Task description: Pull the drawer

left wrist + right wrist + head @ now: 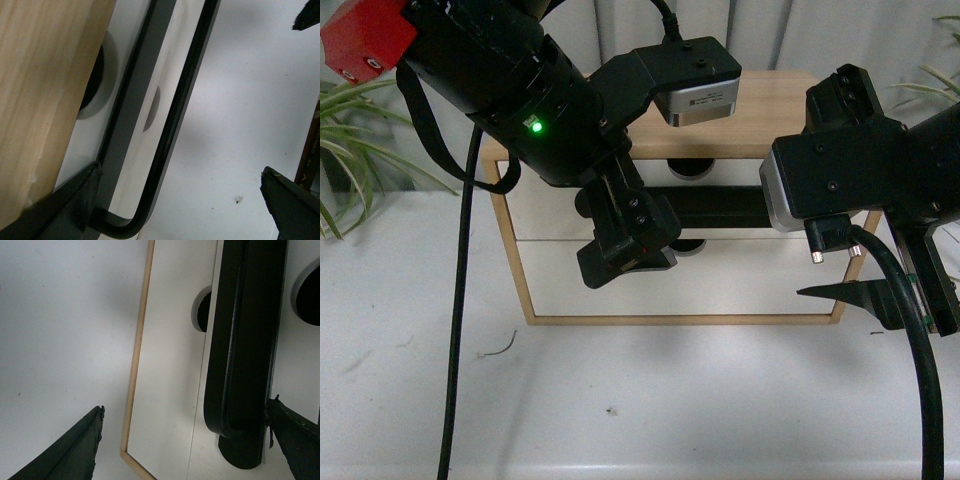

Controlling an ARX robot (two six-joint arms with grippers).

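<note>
Under both claws: white table [650, 400], a few dark specks on it.

Straight ahead of the claws: wooden cabinet [775, 105] standing on that table, two white fronts stacked in it.

Upper front = drawer [545, 205], level with both claws and just behind them. Half-round notch [690, 170] in its rim, above and between the two claws. Cannot tell whether flush or out a little. Lower front [720, 285] below claw height.

Left claw [178, 174]: jaws apart, straddling the left end of the handle [720, 208]. One finger [75, 200] right against the cabinet side, touching or nearly touching the bar's bend; the other well clear, out over the table.

Right claw [186, 405]: jaws apart too, at the handle's right end. Rounded end of the bar just beside one finger [295, 440]; contact not certain. Other finger [65, 450] well off over the table.

Handle: long black bar, running from one claw across to the other.

Behind the left claw, on its arm: green light [534, 126] lit, black cable [455, 330] hanging down toward the table.

Far out past the left claw's outer side: plant leaves [345, 130].
</note>
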